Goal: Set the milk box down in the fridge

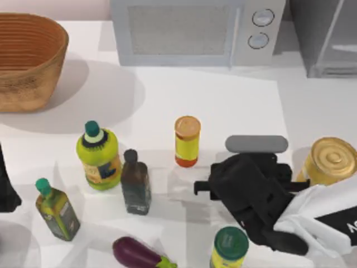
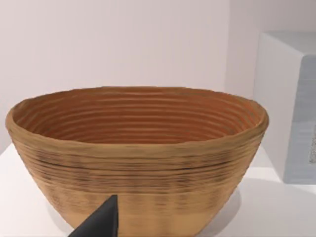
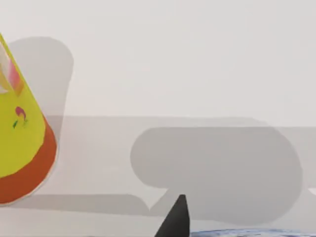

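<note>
1. Nearest the top camera is my right arm, black and blocky with a white shell. It is raised over the surface's (image 1: 223,106) right front, and its right tool (image 1: 212,188) points toward the middle.
2. Whether the right tool is open or closed, or has hold of anything, I cannot tell.
3. I cannot place the milk box with certainty. In the right wrist view a thin blue strip (image 3: 247,232) lies beside a dark pointed tip of the tool.
4. The fridge (image 1: 329,39), a dark grey metal box with a pale framed door, stands at the back right corner.
5. A light grey microwave (image 1: 195,30) with a mesh-textured window and two round knobs stands just left of the fridge.
6. A woven, ribbed basket (image 1: 28,61), bowl-shaped, sits at the back left.
7. A yellow jar (image 1: 187,140) with an orange lid stands mid-surface, and a ridged golden tin can (image 1: 330,161) stands at the right, beside the arm.
8. To the left stand a round green bottle (image 1: 99,153), a dark square bottle (image 1: 135,183) and an olive bottle (image 1: 56,211).
9. At the front lie a glossy purple eggplant (image 1: 136,254) and a green-lidded jar (image 1: 230,248).
10. The left tool (image 1: 6,187) is parked at the left edge; its opening cannot be told.
</note>
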{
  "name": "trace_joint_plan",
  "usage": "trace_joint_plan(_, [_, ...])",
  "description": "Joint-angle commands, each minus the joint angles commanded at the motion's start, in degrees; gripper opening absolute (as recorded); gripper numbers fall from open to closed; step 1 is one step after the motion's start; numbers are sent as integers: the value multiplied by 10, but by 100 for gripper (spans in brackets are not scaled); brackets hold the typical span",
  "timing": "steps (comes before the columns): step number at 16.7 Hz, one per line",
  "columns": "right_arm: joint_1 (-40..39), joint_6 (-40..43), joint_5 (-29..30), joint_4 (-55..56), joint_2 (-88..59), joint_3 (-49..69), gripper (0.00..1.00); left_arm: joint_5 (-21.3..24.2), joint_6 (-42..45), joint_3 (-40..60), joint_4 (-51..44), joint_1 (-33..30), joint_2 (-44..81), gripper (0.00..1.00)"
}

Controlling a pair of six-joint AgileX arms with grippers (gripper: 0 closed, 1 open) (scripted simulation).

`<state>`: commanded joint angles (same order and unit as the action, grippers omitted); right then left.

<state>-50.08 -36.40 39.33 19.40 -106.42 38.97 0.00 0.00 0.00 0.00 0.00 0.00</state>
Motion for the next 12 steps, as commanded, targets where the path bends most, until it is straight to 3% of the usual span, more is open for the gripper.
trace_joint_plan(12, [-2, 5, 3, -322, 186, 133, 0, 0, 0, 0, 0, 0, 0, 100])
